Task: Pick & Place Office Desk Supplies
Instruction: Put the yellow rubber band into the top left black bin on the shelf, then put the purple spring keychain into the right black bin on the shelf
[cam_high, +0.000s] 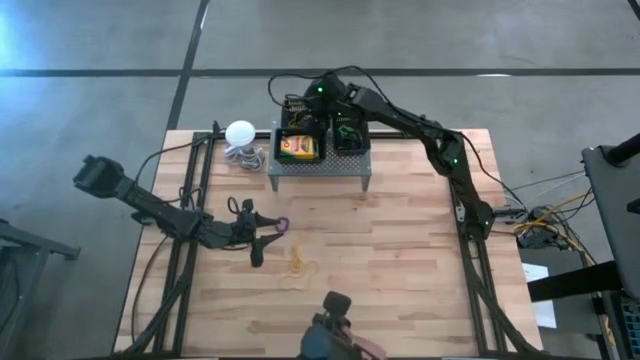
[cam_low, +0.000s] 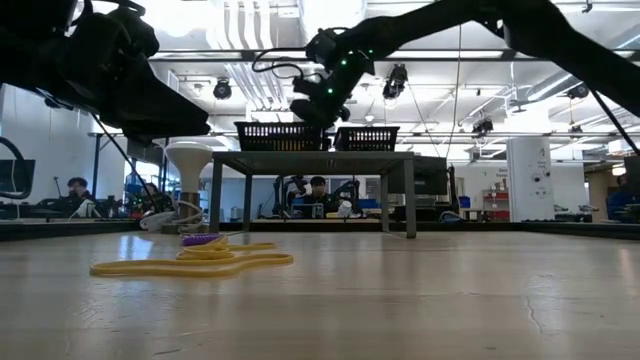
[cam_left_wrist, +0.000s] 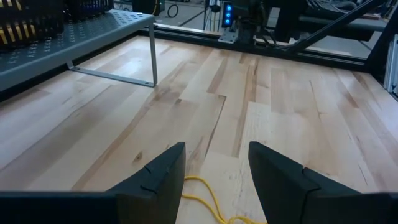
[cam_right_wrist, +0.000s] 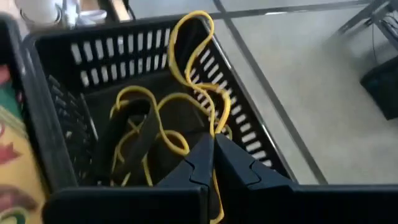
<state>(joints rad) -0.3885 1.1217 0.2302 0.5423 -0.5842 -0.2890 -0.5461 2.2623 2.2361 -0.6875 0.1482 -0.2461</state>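
My right gripper is shut on a thin yellow rubber band above a black mesh tray on the grey stand; more bands lie on that tray's floor. In the high view this gripper is over the trays at the table's far edge. A yellow-and-green box lies in the neighbouring tray. My left gripper is open, well above the table's left half, touching nothing. A purple ring lies beside its fingers and another rubber band lies just beyond, also the rubber band under the open fingers. My right gripper pinches one strand of the rubber band between its two shut fingertips, coming from above and pointing down into the tray. The band's loop hangs beyond the fingertips over the tray; whether its free end touches the tray, I cannot tell.
The grey perforated stand carries the trays at the far edge; its leg shows ahead of the left gripper. A white ball with coiled cord sits left of the stand. Bare wood spreads over the middle and right.
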